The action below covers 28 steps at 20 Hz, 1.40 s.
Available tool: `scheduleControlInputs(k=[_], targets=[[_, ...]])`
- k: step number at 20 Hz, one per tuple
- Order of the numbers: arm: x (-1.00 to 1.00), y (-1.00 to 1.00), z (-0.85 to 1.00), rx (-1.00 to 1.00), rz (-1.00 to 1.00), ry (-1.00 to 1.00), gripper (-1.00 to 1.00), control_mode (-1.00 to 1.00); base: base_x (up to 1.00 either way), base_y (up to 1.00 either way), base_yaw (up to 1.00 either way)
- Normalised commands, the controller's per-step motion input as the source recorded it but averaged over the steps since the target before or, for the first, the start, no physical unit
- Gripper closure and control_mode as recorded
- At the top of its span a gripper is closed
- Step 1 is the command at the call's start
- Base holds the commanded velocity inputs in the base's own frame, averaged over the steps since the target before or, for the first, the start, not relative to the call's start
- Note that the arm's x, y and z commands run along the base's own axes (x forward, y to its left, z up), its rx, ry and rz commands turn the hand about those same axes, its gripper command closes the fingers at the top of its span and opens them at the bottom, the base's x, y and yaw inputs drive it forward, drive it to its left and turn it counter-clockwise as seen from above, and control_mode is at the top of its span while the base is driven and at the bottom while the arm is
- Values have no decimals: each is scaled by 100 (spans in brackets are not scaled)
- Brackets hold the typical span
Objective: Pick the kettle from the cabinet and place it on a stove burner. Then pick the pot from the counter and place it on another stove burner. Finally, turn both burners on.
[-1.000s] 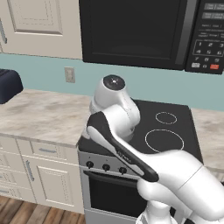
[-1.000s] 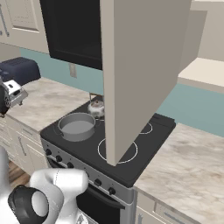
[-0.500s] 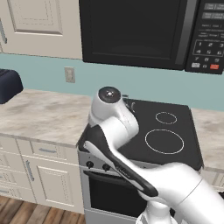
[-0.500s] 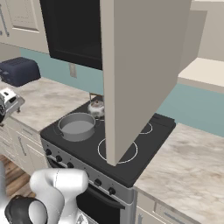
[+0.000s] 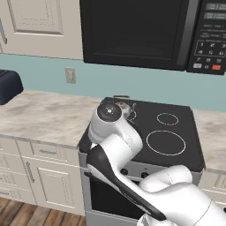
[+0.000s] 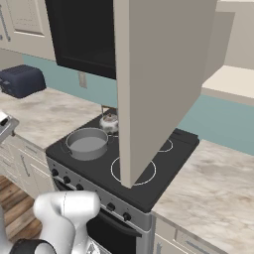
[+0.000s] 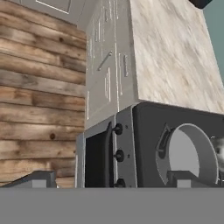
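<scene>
1. My gripper [image 7: 107, 180] hangs unclenched and empty, off the stove's front left corner, above the knobs [image 7: 117, 155].
2. The pot [image 6: 87, 143] sits on the front left burner.
3. The kettle [image 6: 109, 121] stands just behind it on the cooktop [image 6: 163, 168].

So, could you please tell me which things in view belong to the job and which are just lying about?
Part of the job:
- pot, on a front burner
- kettle, on the burner behind it
- cooktop with its white burner rings
- stove knobs
- counter

Just lying about:
- toaster
- microwave
- wall socket
</scene>
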Motion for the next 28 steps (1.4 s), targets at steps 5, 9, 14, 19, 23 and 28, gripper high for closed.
scheduleControlInputs(k=[5, 9, 14, 19, 23, 28], targets=[[-14, 8, -2, -14, 5, 0, -100, -100, 0, 0, 0], [-4, 9, 0, -16, 4, 0, -100, -100, 0, 0, 0], [0, 3, -7, -14, 5, 0, -100, -100, 0, 0, 0], [0, 0, -32, -11, 6, 3, -100, -100, 0, 0, 0], [0, 0, -37, -8, 10, 0, -100, -100, 0, 0, 0], [0, -1, -28, -11, 12, -4, -100, -100, 0, 0, 0]])
